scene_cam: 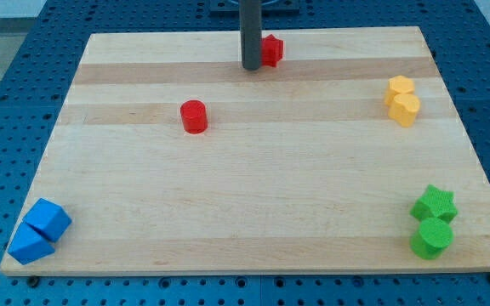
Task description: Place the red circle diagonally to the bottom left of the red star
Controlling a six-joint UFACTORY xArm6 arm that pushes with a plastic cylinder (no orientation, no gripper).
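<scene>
The red circle point(194, 116), a short cylinder, stands on the wooden board in the upper left middle. The red star point(270, 51) sits near the view's top, partly hidden behind my dark rod. My tip point(252, 66) rests on the board just left of the red star, touching or nearly touching it. The tip is up and to the right of the red circle, well apart from it. The red circle lies below and to the left of the red star.
Two yellow blocks point(402, 100) sit together at the right. A green star point(435, 204) and a green circle point(431, 239) sit at the bottom right. Two blue blocks point(39, 231) sit at the bottom left corner. The board's edge point(253, 270) runs along the view's bottom.
</scene>
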